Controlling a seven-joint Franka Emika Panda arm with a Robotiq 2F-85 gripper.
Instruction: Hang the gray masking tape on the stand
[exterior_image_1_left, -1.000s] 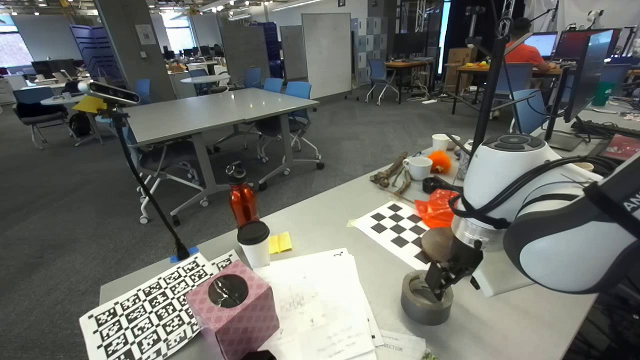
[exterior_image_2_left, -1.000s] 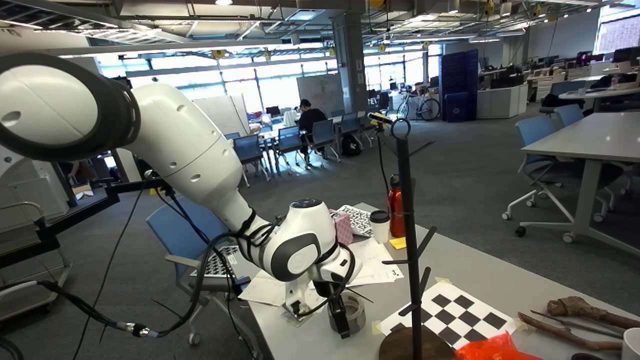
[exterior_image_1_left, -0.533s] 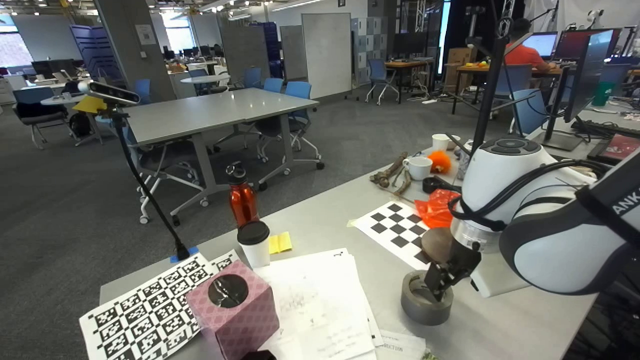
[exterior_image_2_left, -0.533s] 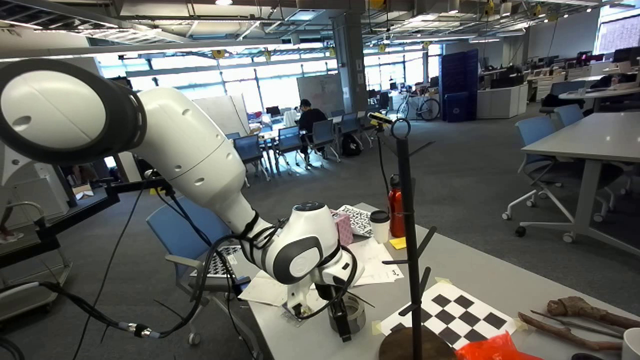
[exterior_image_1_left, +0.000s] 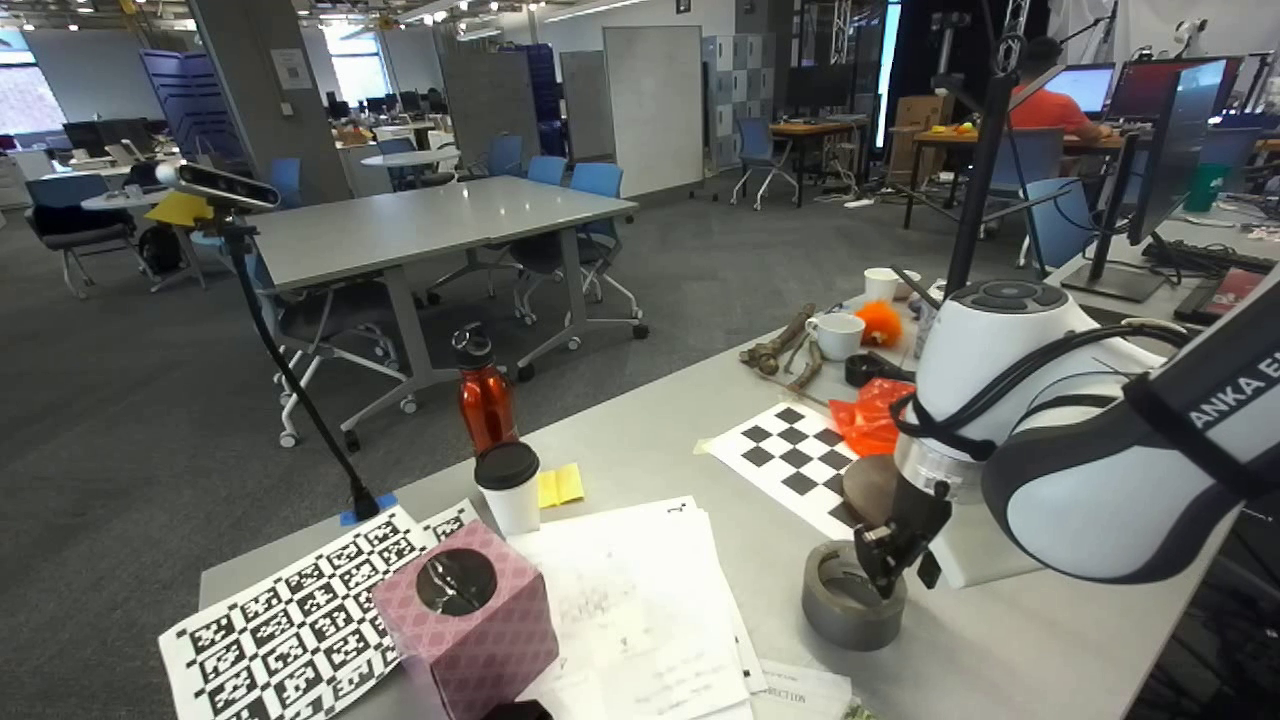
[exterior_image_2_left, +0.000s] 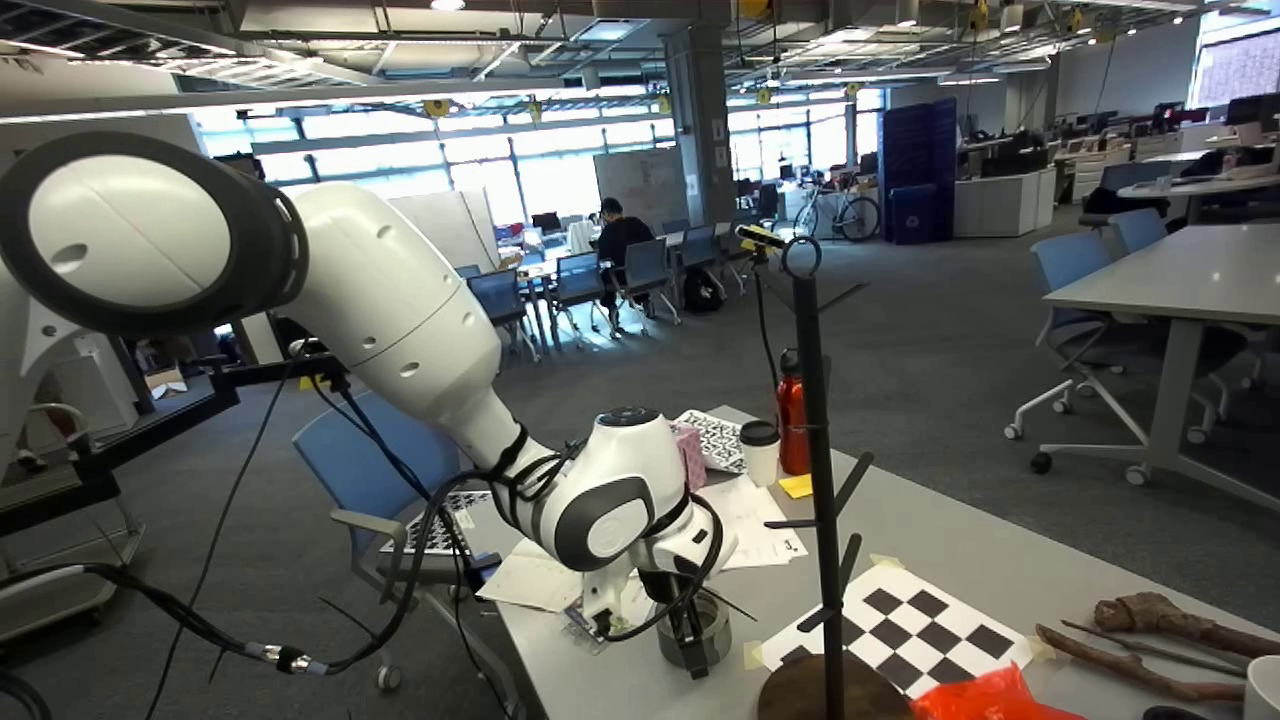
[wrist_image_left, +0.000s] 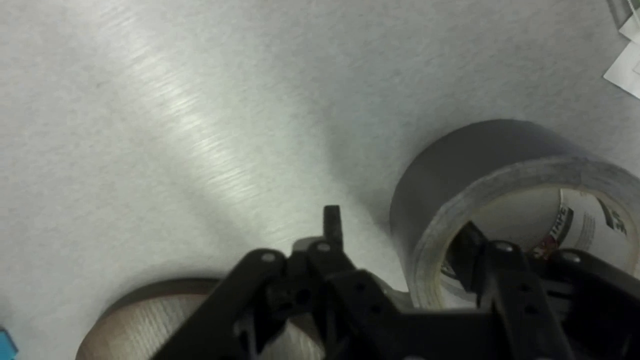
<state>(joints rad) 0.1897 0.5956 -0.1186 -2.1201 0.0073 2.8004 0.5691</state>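
Watching my claw (wrist_image_left: 398, 235) at the gray masking tape (wrist_image_left: 445, 175), jaws spread well apart, and it has hold of nothing! From the wrist view, one of my fingers (wrist_image_left: 332, 225) is outside the roll, on the side toward the stand (exterior_image_2_left: 822, 490), and the other is over or down in the hole, so a piece of the ring's wall sits between them. Whether either one touches it, I can't tell.

The tape lies flat on the table (exterior_image_1_left: 640, 450), near the loose papers (exterior_image_1_left: 640, 600): hole facing up, axis through the ring running straight up and down, the letters TAPE readable on its inner wall. Near it but apart, the stand rises from its round brown base (wrist_image_left: 135, 327), long axis upright, pegs (exterior_image_2_left: 855, 480) jutting out at slants.

On to the containers, and I'm squinting! White paper cup (exterior_image_1_left: 512, 503), black lid (exterior_image_1_left: 506, 463) on; red bottle (exterior_image_1_left: 486, 408) just behind it, cap on; I can't see into either. Pink box (exterior_image_1_left: 500, 640) beside the papers: dark round top, something shiny there that I can't make out. White mug (exterior_image_1_left: 838, 338), upright near the sticks (exterior_image_2_left: 1135, 612), its inside too small for me to read.
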